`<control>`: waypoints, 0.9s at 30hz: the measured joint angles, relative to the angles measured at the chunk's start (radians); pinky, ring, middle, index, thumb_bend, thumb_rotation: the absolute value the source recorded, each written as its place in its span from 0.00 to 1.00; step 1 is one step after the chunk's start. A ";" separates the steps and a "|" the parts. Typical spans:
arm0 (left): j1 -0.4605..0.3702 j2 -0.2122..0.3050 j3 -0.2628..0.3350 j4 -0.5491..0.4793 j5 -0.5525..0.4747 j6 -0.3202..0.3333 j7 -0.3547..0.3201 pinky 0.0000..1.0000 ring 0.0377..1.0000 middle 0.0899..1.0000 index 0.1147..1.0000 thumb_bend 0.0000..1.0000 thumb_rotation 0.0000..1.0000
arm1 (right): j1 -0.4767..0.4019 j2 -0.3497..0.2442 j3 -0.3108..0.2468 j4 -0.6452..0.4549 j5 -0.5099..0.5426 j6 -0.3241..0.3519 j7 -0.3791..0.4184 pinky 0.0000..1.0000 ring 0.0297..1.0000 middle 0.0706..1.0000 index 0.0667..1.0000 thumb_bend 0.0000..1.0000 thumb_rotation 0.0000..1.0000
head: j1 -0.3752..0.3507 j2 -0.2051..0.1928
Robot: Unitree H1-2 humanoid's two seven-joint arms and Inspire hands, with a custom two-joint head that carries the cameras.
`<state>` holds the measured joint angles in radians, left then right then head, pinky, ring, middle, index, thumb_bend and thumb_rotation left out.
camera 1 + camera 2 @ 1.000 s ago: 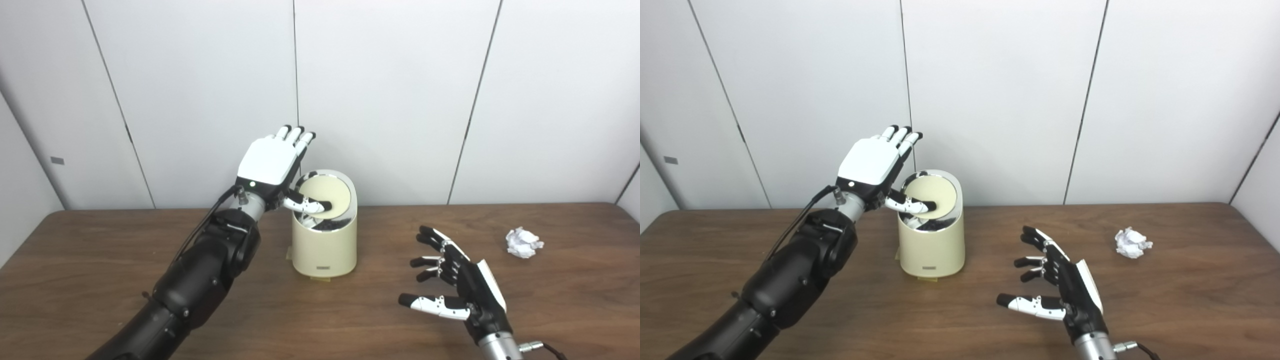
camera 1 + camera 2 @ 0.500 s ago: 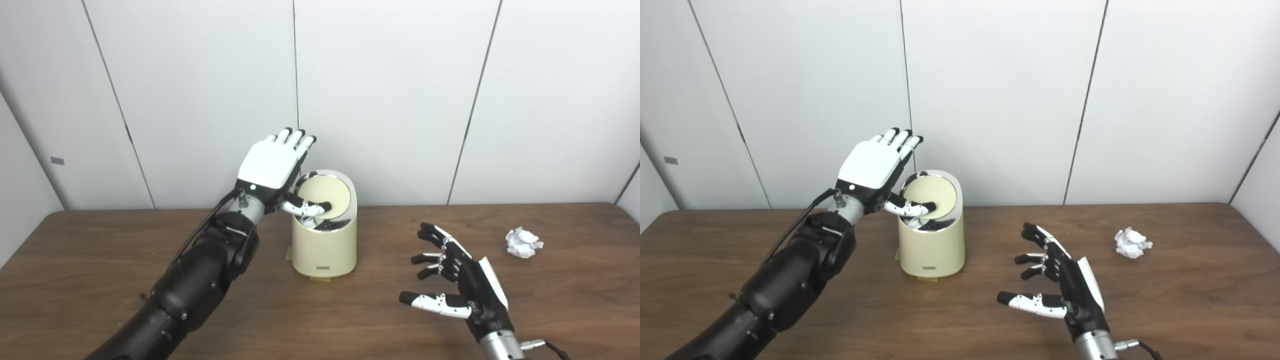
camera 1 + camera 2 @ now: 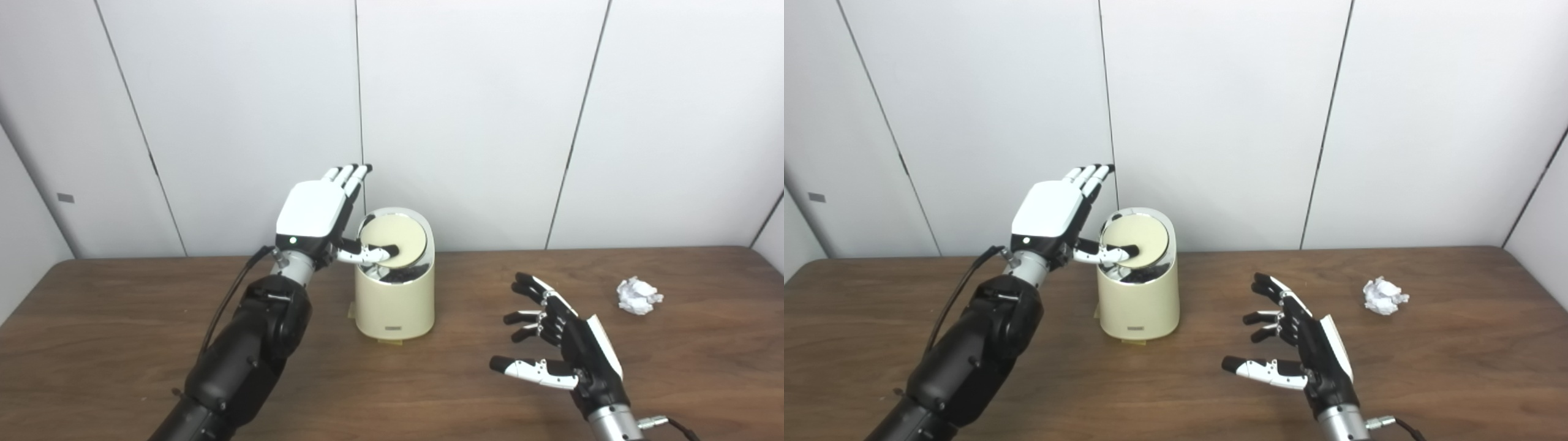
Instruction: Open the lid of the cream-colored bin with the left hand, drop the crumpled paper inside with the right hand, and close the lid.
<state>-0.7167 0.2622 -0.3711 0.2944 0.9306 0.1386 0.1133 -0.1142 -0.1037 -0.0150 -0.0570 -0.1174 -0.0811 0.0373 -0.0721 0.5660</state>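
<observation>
Brown worktop: light, crushable crumpled paper far right, best pinched around its middle; right robot hand splayed, empty; left robot hand thumbing lid of cream-colored bin.

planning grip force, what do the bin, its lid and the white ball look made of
Bin: smooth cream body, likely painted metal or plastic; shiny chrome-like rim.
Lid: matte cream disc, probably plastic.
White ball: crumpled paper, sharp creases and facets.
</observation>
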 measured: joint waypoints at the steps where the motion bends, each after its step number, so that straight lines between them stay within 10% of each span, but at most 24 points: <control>1: 0.002 0.000 0.016 -0.008 -0.014 -0.002 0.009 0.76 0.92 0.95 1.00 0.95 0.47 | 0.000 0.000 0.000 0.000 0.000 0.000 0.000 0.50 0.63 0.83 0.84 0.74 0.16 | 0.000 0.000; 19: 0.153 -0.036 0.275 -0.163 -0.446 -0.072 -0.036 0.76 0.92 0.95 0.98 0.79 0.45 | 0.005 -0.002 0.001 0.001 -0.015 0.000 0.000 0.49 0.62 0.82 0.83 0.72 0.18 | 0.003 0.002; 27: 0.315 -0.030 0.339 -0.228 -0.693 -0.131 -0.133 0.71 0.87 0.90 0.95 0.93 0.45 | 0.005 -0.002 0.001 0.002 -0.015 0.000 0.000 0.49 0.62 0.82 0.82 0.72 0.19 | 0.005 0.000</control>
<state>-0.4016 0.2325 -0.0317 0.0664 0.2375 0.0073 -0.0198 -0.1089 -0.1056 -0.0140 -0.0548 -0.1323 -0.0809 0.0369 -0.0675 0.5661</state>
